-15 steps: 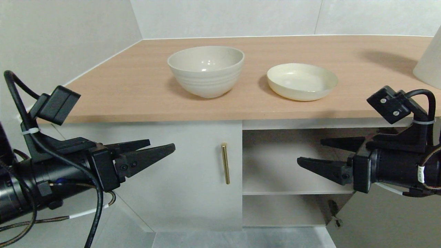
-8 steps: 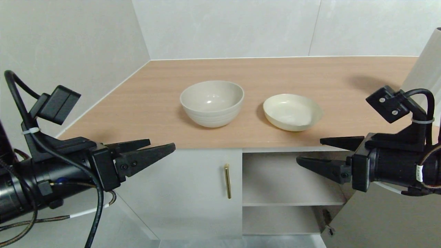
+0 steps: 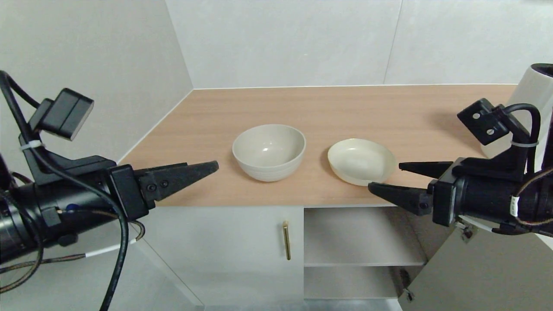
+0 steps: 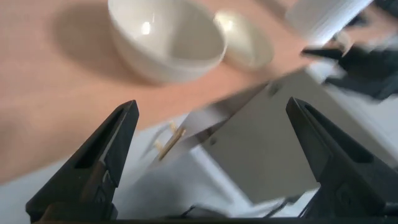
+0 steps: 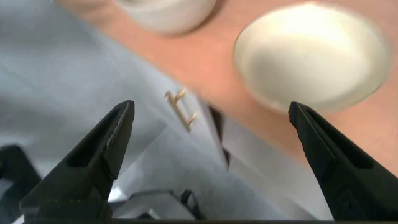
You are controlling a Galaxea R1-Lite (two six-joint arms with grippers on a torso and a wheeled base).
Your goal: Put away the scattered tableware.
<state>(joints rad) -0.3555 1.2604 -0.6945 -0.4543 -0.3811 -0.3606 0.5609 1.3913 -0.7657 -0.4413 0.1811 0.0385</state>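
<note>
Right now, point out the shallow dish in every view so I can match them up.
Head view: shallow dish on the counter, right of the deep bowl.
Left wrist view: shallow dish beside the deep bowl, farther off.
Right wrist view: shallow dish on the counter, beside the deep bowl.
Shared landmark: the deep bowl.

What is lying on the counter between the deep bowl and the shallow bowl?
Nothing. In the head view only a bare strip of the wooden counter separates the deep bowl from the shallow bowl, and they do not touch.
</note>
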